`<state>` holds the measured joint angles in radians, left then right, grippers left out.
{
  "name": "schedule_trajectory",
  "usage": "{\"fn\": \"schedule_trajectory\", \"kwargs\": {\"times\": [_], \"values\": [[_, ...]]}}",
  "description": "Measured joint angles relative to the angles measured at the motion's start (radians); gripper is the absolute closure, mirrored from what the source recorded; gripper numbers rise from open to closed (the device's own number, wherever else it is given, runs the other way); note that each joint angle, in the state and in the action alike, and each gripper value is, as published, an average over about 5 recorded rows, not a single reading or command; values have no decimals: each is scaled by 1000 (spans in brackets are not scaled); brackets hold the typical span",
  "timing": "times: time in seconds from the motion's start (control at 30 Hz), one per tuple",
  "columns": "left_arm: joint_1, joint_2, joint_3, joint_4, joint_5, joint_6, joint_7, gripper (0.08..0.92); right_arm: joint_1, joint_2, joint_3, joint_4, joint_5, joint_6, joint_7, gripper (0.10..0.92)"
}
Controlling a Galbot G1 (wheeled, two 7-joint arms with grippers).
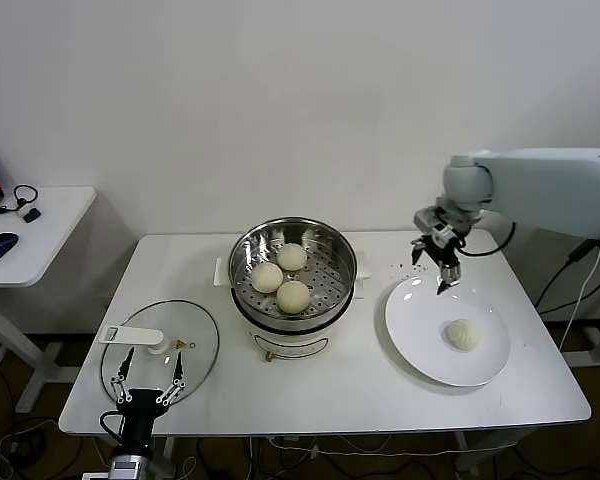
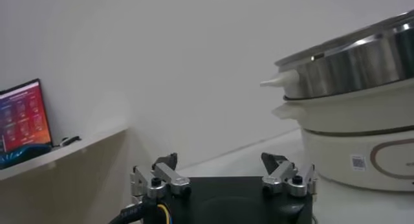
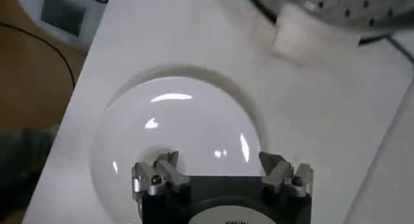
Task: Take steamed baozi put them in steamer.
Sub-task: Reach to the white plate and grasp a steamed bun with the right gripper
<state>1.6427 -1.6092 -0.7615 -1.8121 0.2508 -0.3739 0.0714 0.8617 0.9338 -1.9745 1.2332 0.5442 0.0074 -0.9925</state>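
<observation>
The steel steamer [image 1: 292,262] stands mid-table with three cream baozi [image 1: 279,278] on its perforated tray; it also shows in the left wrist view [image 2: 352,70] and the right wrist view [image 3: 323,15]. A fourth baozi [image 1: 463,334] lies on the white plate [image 1: 420,340], which also shows in the right wrist view [image 3: 187,122]. My right gripper [image 1: 435,268] is open and empty, hovering over the plate's far edge, behind and left of that baozi. The right wrist view shows its gripper [image 3: 218,160] above bare plate. My left gripper [image 1: 150,378] is open and empty at the table's front left.
A flat glass lid [image 1: 195,345] with a white handle lies at the front left, under my left gripper. A side table [image 1: 40,225] with a mouse and a laptop [image 2: 26,115] stands to the left. A wall is behind.
</observation>
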Motion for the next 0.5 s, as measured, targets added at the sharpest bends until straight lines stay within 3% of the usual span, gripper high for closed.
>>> {"fn": "schedule_trajectory", "kwargs": {"times": [0.5], "values": [[0,0,-5,2,-1,1,1,177,-150,-178,69,-38,-66,-50,46,203]]}}
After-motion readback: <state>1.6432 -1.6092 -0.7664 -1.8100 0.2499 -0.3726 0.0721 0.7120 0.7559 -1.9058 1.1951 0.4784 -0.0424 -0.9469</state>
